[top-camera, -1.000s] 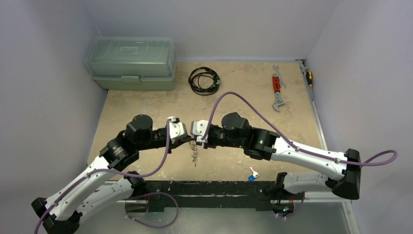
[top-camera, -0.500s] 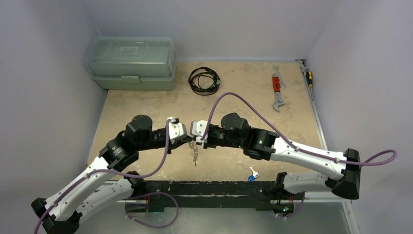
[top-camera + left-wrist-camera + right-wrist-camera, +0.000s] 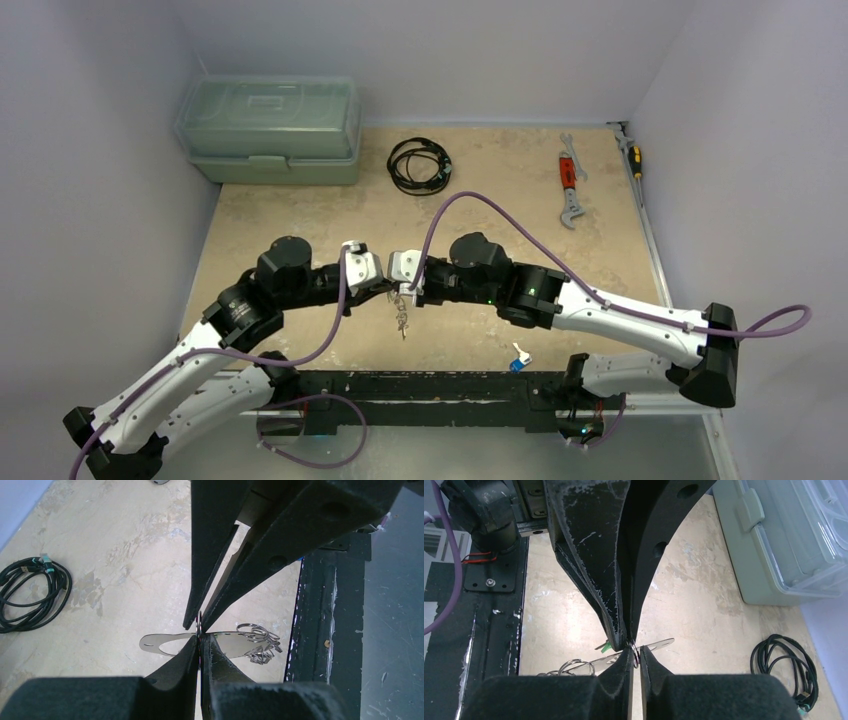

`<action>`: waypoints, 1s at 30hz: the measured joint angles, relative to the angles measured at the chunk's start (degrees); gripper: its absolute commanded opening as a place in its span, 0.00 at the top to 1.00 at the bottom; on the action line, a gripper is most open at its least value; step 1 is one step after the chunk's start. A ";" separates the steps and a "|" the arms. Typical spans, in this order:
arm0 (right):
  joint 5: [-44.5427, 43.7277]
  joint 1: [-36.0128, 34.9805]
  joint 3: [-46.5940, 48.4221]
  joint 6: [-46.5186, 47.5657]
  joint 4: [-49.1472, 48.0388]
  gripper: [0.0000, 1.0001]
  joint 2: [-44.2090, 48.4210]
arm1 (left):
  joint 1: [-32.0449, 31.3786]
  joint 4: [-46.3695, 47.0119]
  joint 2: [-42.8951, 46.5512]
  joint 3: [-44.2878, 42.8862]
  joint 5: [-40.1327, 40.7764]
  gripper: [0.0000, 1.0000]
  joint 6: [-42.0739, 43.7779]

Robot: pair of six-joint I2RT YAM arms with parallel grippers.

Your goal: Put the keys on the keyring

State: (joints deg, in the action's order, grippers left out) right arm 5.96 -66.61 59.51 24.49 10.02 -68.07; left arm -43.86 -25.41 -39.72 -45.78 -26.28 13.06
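One beige tabletop (image 3: 480, 215) carries everything. It is walled at the far, left and right sides, and a black rail (image 3: 430, 385) runs along its near edge. The pale green toolbox (image 3: 268, 130) fills the far left corner. The black cable coil (image 3: 418, 165) lies just right of it, near the far wall. The red-handled wrench (image 3: 569, 190) lies towards the far right, and the screwdriver (image 3: 634, 160) lies tight along the right edge. A bare band of tabletop runs between those things and my arms.

My arms meet tip to tip over the middle of the tabletop. My left tool (image 3: 199, 641) is closed on the keyring (image 3: 199, 624), whose thin wire shows edge-on between the pads. My right tool (image 3: 634, 656) comes in from the opposite side, and its fingers pinch the same wire right against the left ones.

The keys (image 3: 401, 318) hang in a bunch below that meeting point, above the tabletop and well short of the rail. Among them are a long flat silver fob with a wide slot and some small rings. A blue-headed key (image 3: 517, 360) lies alone on the tabletop, just beside the rail, to the right of the bunch.
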 measured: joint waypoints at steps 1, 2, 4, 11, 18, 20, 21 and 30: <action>-0.02 0.00 0.00 0.04 0.00 1.00 -0.13 | 0.00 -0.07 0.02 0.00 0.11 1.00 0.00; 0.00 0.00 0.00 0.22 0.07 1.00 -0.17 | -0.02 -0.13 0.04 0.00 0.22 1.00 0.00; 0.04 -0.02 0.00 0.20 0.31 1.00 -0.17 | -0.04 -0.20 0.07 0.00 0.52 1.00 0.00; 0.11 0.00 -0.13 0.20 -0.07 1.00 -0.15 | -0.04 -0.24 0.11 0.00 0.76 0.86 0.00; -0.52 0.17 -5.75 0.31 -5.27 1.00 2.36 | -0.52 1.36 2.51 0.00 0.13 0.55 -0.55; -0.63 0.22 -7.19 0.46 -6.12 1.00 3.74 | -0.52 1.79 3.43 0.00 -0.13 0.52 -0.55; -0.81 0.26 -7.63 0.52 -6.75 1.00 4.35 | -0.52 1.97 3.85 0.00 -0.26 0.52 -0.61; -2.40 0.26 -8.63 2.23 -12.11 1.00 7.80 | -0.52 2.54 6.29 0.15 -0.39 0.61 -1.05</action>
State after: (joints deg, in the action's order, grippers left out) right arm 3.55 -66.35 50.87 26.72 -2.09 -60.27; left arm -44.38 -22.87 -33.43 -45.63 -26.68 12.01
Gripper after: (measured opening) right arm 0.008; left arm 0.412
